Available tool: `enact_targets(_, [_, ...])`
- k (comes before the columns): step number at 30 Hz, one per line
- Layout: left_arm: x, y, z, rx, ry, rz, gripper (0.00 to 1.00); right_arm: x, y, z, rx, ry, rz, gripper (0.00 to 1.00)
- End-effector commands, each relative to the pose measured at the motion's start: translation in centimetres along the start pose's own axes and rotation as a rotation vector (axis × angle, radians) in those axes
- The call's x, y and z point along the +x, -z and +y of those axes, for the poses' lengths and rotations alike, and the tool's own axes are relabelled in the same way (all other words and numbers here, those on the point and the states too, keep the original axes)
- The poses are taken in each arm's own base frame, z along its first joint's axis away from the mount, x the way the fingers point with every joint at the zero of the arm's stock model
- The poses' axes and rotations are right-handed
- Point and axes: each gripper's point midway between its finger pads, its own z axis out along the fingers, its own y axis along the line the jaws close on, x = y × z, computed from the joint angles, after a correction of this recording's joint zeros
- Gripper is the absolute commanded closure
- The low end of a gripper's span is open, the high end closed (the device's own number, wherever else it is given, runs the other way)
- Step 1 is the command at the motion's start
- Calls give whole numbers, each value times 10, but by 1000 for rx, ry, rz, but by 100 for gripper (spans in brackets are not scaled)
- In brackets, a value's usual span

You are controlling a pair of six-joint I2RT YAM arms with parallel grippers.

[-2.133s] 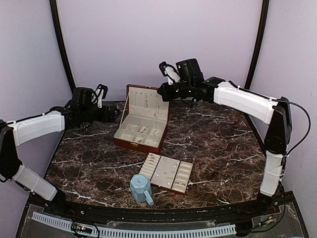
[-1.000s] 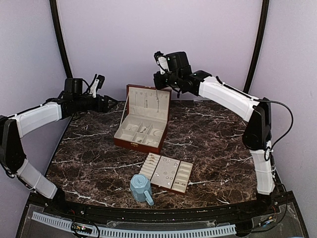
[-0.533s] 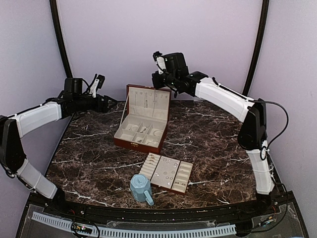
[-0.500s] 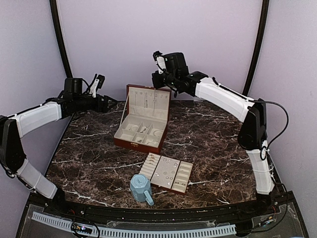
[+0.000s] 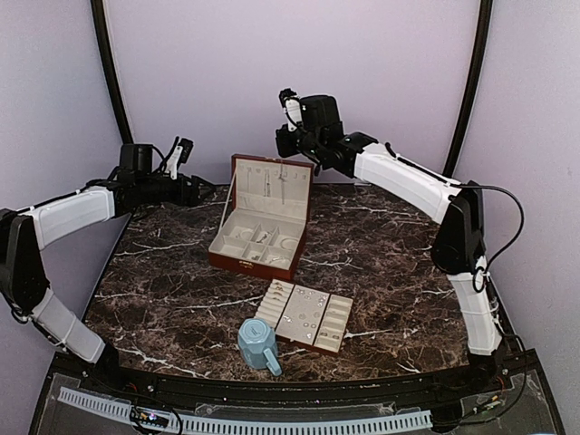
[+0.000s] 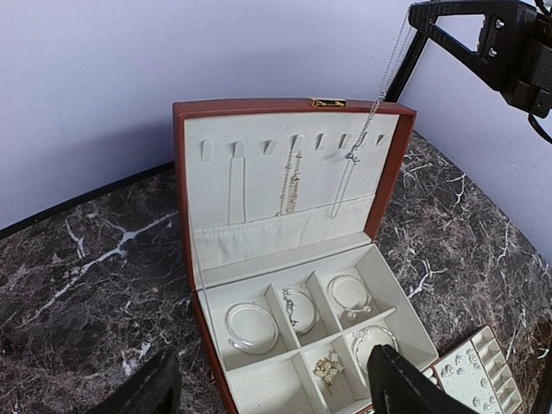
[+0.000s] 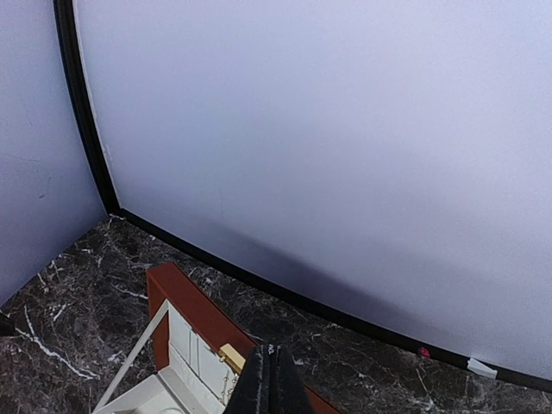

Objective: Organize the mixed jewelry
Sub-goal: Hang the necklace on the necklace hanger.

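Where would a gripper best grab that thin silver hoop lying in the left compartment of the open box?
Take the bangle by its thin rim, coming straight down from above and pinching across the wire, one side inside the hoop and one outside. It lies flat on the lining of the jewelry box, and the compartment walls fence it in, so a sideways approach is probably blocked.

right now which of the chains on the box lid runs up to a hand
The rightmost chain: it runs up past the lid's top edge to the shut right hand, which holds it. The other chains hang wholly inside the lid.
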Motion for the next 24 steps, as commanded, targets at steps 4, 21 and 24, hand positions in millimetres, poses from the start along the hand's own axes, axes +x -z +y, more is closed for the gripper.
enact_targets(4, [3, -4, -1, 16, 24, -4, 23, -26, -2, -7, 37, 8, -104, 100])
enact_targets(21, [7, -7, 0, 17, 30, 4, 23, -29, -7, -9, 52, 44, -133, 100])
enact_targets(24, [7, -8, 1, 16, 30, 5, 23, -32, -7, -9, 54, 43, -142, 100])
